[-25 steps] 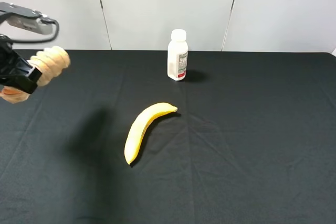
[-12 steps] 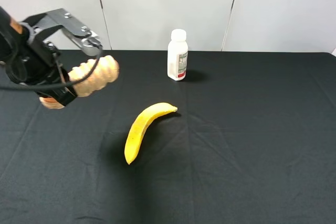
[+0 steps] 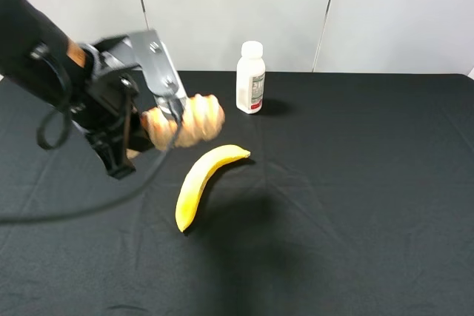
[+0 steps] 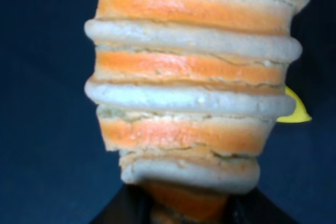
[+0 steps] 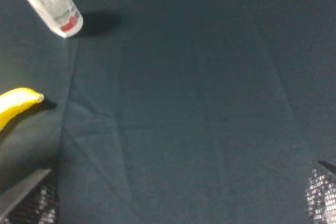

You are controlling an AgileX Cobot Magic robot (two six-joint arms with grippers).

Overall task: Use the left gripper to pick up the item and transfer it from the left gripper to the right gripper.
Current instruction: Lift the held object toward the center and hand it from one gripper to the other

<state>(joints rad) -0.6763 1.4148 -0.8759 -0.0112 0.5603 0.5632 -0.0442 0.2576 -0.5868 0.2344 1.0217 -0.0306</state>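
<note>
**Offer the free broad end**

The left tool is clamped near the narrow end of the item. It holds the item clear of the worktop, at eleven o'clock from its middle, near the banana. The right tool stands wide open. Best to aim the broad end toward three o'clock and release only once it is gripped.

The bottle stands at the back of the worktop; the banana lies before it, slightly left. The roll, in the left gripper, hangs above the worktop, left of the bottle.
</note>
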